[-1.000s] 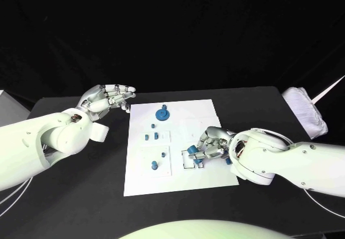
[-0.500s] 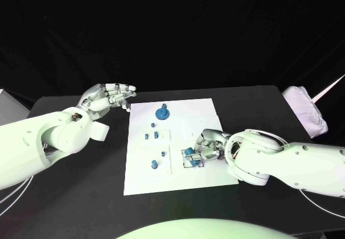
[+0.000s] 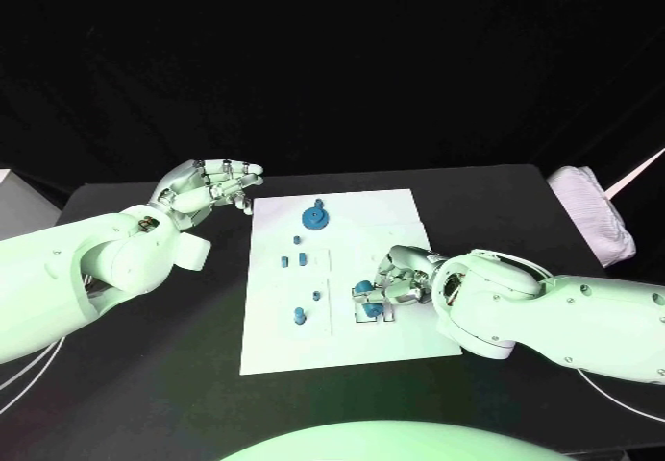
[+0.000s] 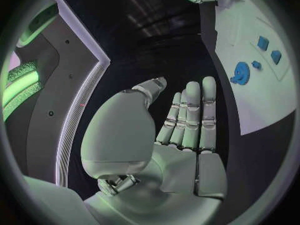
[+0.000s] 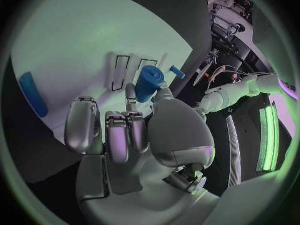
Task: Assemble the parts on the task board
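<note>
Right hand is closed on a blue part, held low over the board near its right slots. Left hand is held open beside the board's far corner. Several parts are seated already; this one is judged unfinished.

Black table; white task board flat at its middle; folded white cloth near right edge, well apart from board; white box at left edge.
</note>
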